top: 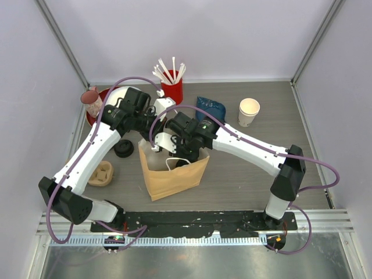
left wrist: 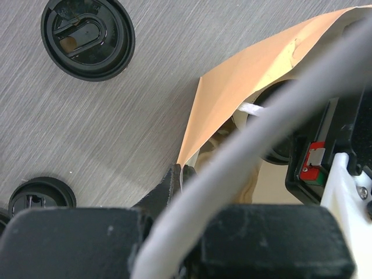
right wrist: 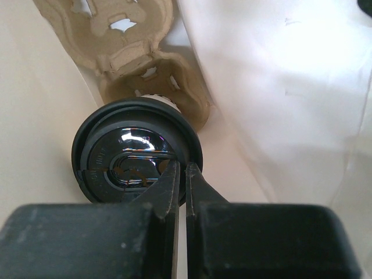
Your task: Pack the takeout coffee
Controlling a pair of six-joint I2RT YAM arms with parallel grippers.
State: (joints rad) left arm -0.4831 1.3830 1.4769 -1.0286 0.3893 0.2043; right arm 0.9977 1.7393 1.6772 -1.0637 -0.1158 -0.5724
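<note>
A brown paper bag (top: 174,177) stands open mid-table. In the right wrist view a takeout coffee cup with a black lid (right wrist: 125,160) sits inside the bag at the near pocket of a cardboard cup carrier (right wrist: 131,35). My right gripper (right wrist: 185,170) reaches down into the bag and is shut on the lid's rim. My left gripper (left wrist: 183,172) is shut on the bag's upper left edge (left wrist: 232,99) and holds the mouth open. Two more black lids (left wrist: 87,38) (left wrist: 40,196) lie on the table left of the bag; I cannot tell whether cups are under them.
A second cardboard carrier (top: 102,173) lies at the left. A red straw holder (top: 172,90), a blue packet (top: 210,106) and a lidless cream cup (top: 249,111) stand at the back. A pink mug (top: 91,102) stands by a red dish at the back left.
</note>
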